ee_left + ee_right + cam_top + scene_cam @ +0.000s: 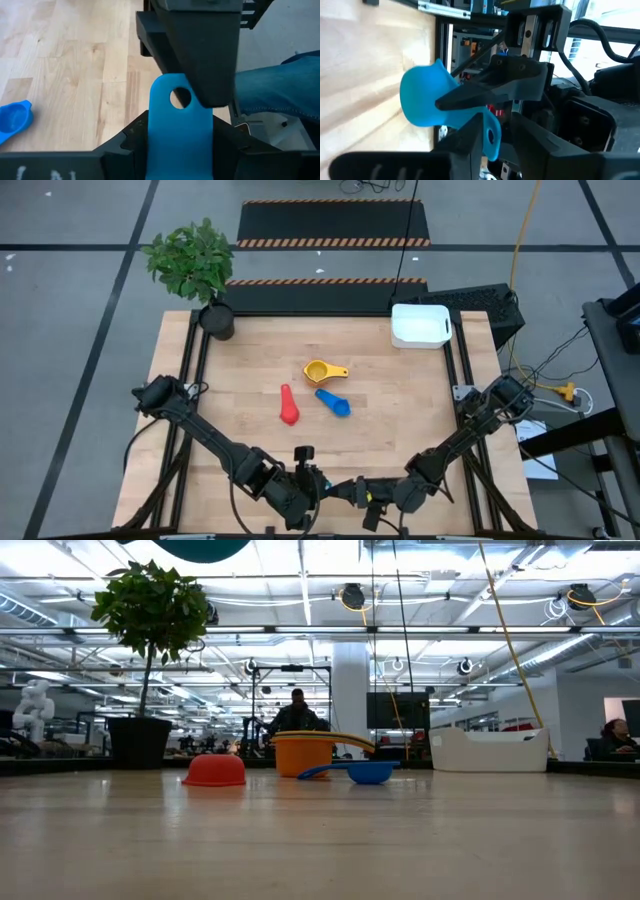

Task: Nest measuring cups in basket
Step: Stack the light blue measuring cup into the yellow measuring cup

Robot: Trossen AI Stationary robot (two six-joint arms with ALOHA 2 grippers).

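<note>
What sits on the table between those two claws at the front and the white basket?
The high view shows three measuring cups there: a red one, an orange-and-yellow one and a blue one. Bare wood fills the remaining stretch to the basket.

I see my left claw [180, 150] part open around a light blue cup handle [179, 130] with a hole, the other arm's dark finger [200, 45] crossing it. A blue cup [14, 120] lies on the tabletop [65, 65].
</note>
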